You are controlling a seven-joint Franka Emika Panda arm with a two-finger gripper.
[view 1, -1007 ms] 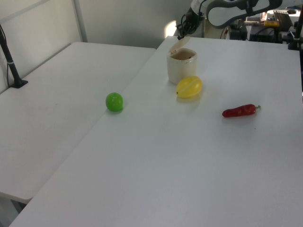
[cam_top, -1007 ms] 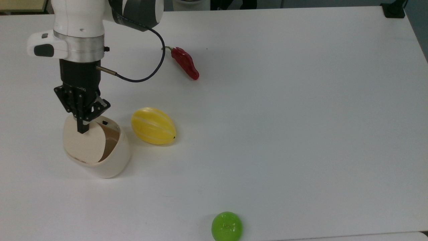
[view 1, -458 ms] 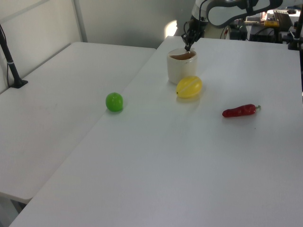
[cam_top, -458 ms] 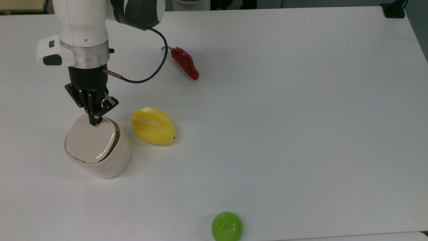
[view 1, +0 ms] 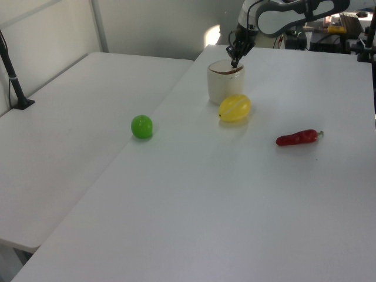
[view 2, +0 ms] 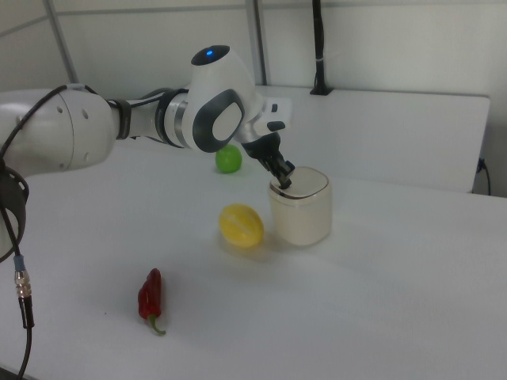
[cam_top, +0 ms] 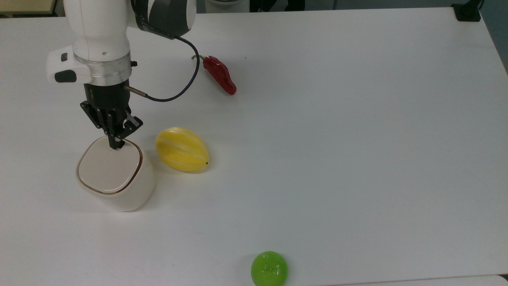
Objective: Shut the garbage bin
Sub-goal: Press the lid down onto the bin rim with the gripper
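The cream garbage bin (cam_top: pixel 131 194) stands at the top view's left, its flat lid (cam_top: pixel 108 169) lying level inside the brown-edged rim. My gripper (cam_top: pixel 116 145) points down with its fingers together and holds nothing. Its tip rests on the lid's far edge, next to the yellow melon (cam_top: pixel 181 149). In the left view the gripper (view 1: pixel 234 62) touches the top of the bin (view 1: pixel 225 87). The right view shows the gripper (view 2: pixel 285 183) at the near left corner of the bin (view 2: pixel 301 212).
The yellow melon lies just to the top view's right of the bin. A red chili (cam_top: pixel 220 74) lies farther back on the white table (cam_top: pixel 337 139). A green ball (cam_top: pixel 269 268) sits near the front edge.
The lid stood tilted up a second ago and has swung down flat onto the bin. My gripper followed it down and slightly toward the top view's right, pressing on the lid.
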